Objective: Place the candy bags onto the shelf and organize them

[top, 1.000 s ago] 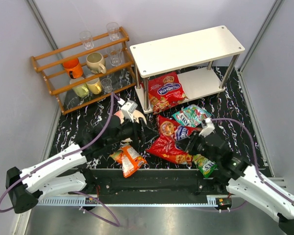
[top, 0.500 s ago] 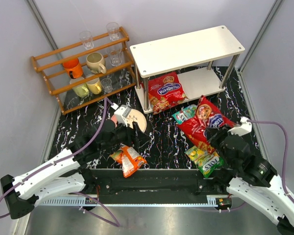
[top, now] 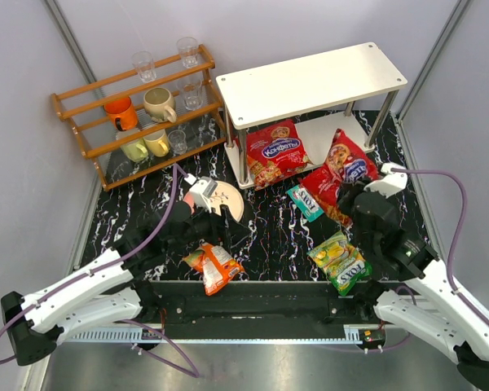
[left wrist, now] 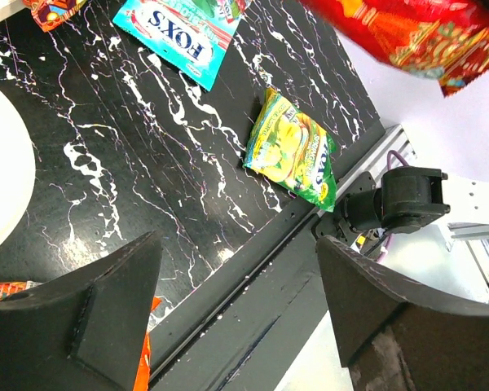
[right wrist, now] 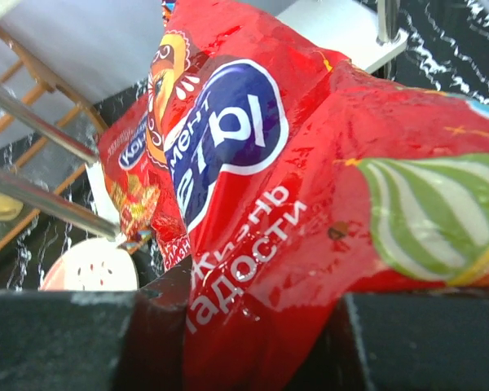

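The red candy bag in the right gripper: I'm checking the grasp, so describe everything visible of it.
The red candy bag is glossy, crinkled plastic with a blue oval logo, white lettering and a green-striped candy picture. The right gripper pinches its near end. It hangs tilted, its far end over the front of the lower tier of the shelf. Whether they touch cannot be told.

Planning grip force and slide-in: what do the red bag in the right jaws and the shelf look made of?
The red bag looks like thin glossy plastic film: creases, bright highlights. The shelf boards look smooth matte white, perhaps coated wood or plastic; unclear. The legs look like shiny metal tube, with reflections.
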`<state>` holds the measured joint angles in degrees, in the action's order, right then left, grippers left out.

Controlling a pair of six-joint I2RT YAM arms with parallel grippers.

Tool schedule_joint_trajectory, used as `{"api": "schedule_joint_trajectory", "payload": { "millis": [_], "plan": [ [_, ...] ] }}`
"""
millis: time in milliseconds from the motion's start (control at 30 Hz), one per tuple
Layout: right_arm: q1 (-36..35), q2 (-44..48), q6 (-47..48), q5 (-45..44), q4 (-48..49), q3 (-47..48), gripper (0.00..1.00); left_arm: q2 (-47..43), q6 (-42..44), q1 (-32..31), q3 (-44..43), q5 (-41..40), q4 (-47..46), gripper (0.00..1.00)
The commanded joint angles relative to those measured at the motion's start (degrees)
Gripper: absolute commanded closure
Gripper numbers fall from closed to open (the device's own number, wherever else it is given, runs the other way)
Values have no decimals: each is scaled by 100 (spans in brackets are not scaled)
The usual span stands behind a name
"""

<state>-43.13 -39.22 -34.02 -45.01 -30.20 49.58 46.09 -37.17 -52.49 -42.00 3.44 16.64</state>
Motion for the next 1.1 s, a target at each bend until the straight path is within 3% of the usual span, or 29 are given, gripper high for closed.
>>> {"api": "schedule_joint_trajectory", "payload": {
  "millis": [0, 200, 333, 467, 733, 1067],
  "plan": [
    [550, 101, 633, 18, 1701, 473, 100, -205, -71, 2, 113, 86, -381, 20],
    [1482, -621, 476, 1195, 1745, 579, 100, -153, -54, 2, 52, 165, -373, 20],
    [2797, -665, 361, 2249, 1956, 465, 100, -275, -62, 2, 86, 87, -337, 19],
    [3767, -850, 133, 3884, 2437, 263, 100, -284, -71, 2, 113, 104, -320, 18],
    [4507, -1465, -377, 5405, 4097, -132, 100, -267, -37, 2, 60, 95, -337, 17],
    [4621, -2685, -544, 5477, 5515, -80, 100, -135, 166, 11, -256, 104, -188, 16]
  ]
}}
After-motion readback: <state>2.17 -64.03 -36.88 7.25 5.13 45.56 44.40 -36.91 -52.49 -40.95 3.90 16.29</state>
